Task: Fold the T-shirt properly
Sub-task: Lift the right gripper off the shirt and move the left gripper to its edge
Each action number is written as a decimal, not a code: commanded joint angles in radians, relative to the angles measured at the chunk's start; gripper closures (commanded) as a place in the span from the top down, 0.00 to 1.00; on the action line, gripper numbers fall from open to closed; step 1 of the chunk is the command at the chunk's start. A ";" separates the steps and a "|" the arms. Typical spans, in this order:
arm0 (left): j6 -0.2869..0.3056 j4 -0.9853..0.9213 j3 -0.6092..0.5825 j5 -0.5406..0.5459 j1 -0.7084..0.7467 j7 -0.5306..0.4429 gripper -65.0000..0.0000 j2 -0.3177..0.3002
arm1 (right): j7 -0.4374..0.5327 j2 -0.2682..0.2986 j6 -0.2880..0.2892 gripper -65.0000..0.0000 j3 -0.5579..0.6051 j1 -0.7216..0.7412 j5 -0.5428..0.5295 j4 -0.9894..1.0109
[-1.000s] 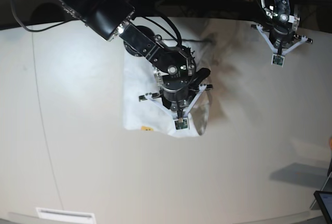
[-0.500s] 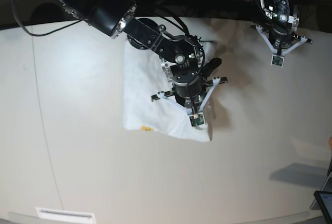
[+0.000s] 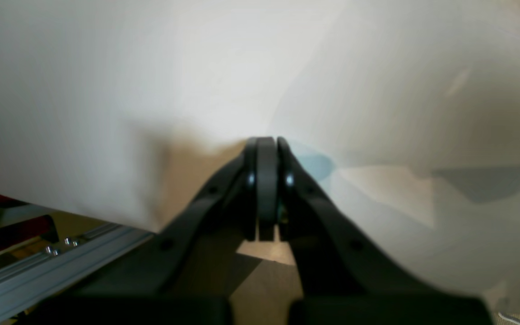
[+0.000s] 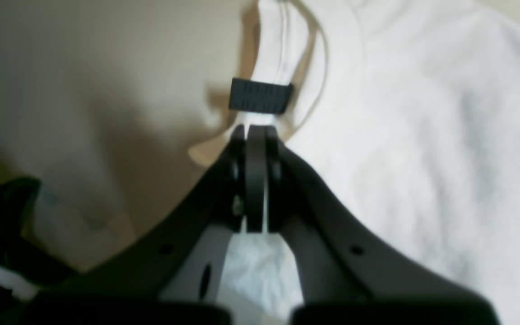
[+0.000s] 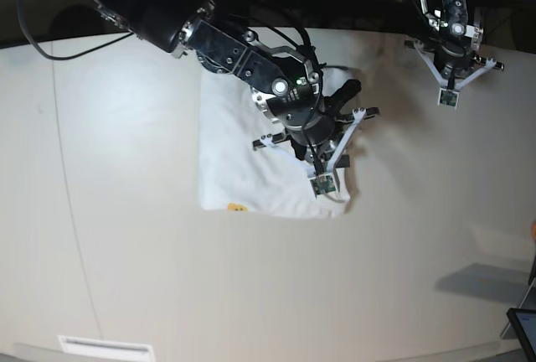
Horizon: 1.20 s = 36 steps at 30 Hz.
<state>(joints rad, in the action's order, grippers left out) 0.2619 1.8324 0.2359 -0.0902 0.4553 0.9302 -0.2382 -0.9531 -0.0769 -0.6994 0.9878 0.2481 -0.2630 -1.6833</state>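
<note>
Two arms: checked left to right in base view.
Right gripper (image 5: 332,197): jaws closed, pinching fabric beside neck tag (image 4: 260,95); has swept rightward.
T-shirt (image 5: 243,157): mid-table, flattened into rectangle; fold looks nearly complete.
Left gripper (image 5: 450,100): closed, empty, raised clear.

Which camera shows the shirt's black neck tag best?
The right wrist view: the black neck tag sits just beyond the right pincer, on the T-shirt. The base view's arm hides it; the left wrist view shows only table.
</note>
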 commanded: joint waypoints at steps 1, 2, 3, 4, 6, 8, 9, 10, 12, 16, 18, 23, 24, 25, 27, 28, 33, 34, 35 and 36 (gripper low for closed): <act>0.004 0.011 0.006 0.004 0.004 0.003 0.00 -0.008 | 0.001 -0.007 0.001 0.00 -0.005 0.003 0.006 -0.030; 0.004 0.011 0.006 0.005 0.003 0.003 0.00 -0.008 | -0.011 -0.005 0.001 0.00 -0.005 -0.010 0.006 -0.039; 0.004 0.011 0.006 0.005 0.001 0.003 0.00 -0.008 | -0.020 -0.001 0.001 0.00 -0.005 -0.020 0.006 -0.041; 0.006 0.014 0.006 0.005 0.001 0.003 0.00 -0.008 | -0.020 0.015 0.001 0.00 -0.005 -0.033 0.006 -0.041; 0.006 0.037 0.001 0.007 0.001 0.002 0.00 -0.008 | -0.005 0.032 0.001 0.00 -0.005 -0.062 0.006 -0.041; 0.006 0.069 -0.002 0.030 0.001 0.002 0.00 -0.008 | 0.019 0.052 0.001 0.00 -0.005 -0.088 0.006 -0.039; 0.006 0.080 -0.002 0.057 0.003 0.002 0.00 -0.008 | 0.032 0.059 0.001 0.00 -0.005 -0.100 0.006 -0.039; 0.006 0.092 0.001 0.099 0.004 0.002 0.00 -0.016 | 0.042 0.065 0.001 0.00 -0.005 -0.114 0.006 -0.039; 0.006 0.109 0.004 0.171 0.004 0.002 0.00 -0.019 | 0.059 0.078 0.001 0.00 -0.007 -0.142 0.006 -0.039; 0.006 0.131 0.003 0.243 0.001 0.003 0.00 -0.019 | 0.079 0.090 0.001 0.00 -0.008 -0.186 0.006 -0.039; 0.006 0.155 0.000 0.252 0.004 0.003 0.00 -0.019 | 0.079 0.104 0.001 0.00 -0.008 -0.191 0.004 -0.041; 0.063 0.194 0.009 0.355 0.000 0.002 0.00 -0.019 | 0.078 0.111 0.001 0.00 -0.007 -0.206 0.006 -0.062; 0.101 0.194 0.013 0.383 -0.002 0.002 0.00 -0.019 | 0.078 0.116 0.001 0.00 -0.007 -0.206 0.006 -0.084; 0.144 0.197 0.027 0.413 -0.002 0.002 0.00 -0.016 | 0.078 0.133 0.001 0.00 -0.007 -0.201 0.008 -0.117; 0.211 0.201 0.052 0.481 -0.020 0.002 0.00 0.001 | 0.070 0.159 0.001 0.00 -0.007 -0.177 0.008 -0.192; 0.238 0.200 0.061 0.514 -0.030 0.002 0.00 0.010 | 0.052 0.170 0.001 0.00 -0.010 -0.168 0.008 -0.219; 0.333 0.200 0.052 0.673 -0.099 0.002 0.00 0.029 | -0.093 0.187 0.001 0.00 -0.143 -0.134 0.006 -0.260; 0.342 0.200 0.046 0.699 -0.115 0.002 0.00 0.036 | -0.096 0.207 0.001 0.00 -0.166 -0.135 0.006 -0.260; 0.350 0.200 0.036 0.712 -0.129 0.002 0.00 0.043 | -0.096 0.222 0.001 0.00 -0.180 -0.138 0.006 -0.260; 0.356 0.200 0.021 0.719 -0.145 0.002 0.00 0.047 | -0.096 0.236 0.001 0.00 -0.195 -0.140 0.006 -0.257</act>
<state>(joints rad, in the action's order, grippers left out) 0.6064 2.0140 0.2558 0.6067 0.3141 0.9504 -0.1883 -1.0668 0.1650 -0.6975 0.7979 0.0940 -0.2638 -1.9251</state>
